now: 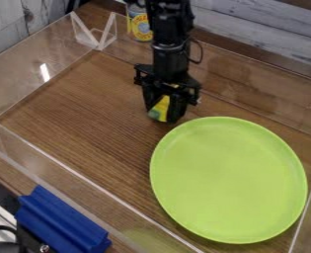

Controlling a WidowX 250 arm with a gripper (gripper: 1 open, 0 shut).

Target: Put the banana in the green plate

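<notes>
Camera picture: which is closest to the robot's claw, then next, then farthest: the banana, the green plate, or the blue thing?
1. The banana, right between the fingers of the gripper.
2. The green plate, just below and right of the gripper.
3. The blue thing, far off in the bottom-left corner.

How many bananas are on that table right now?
1. The banana is clamped between the robot's fingers, just beyond the far-left edge of the green plate. None lies on the plate; another could hide behind the arm.
</notes>
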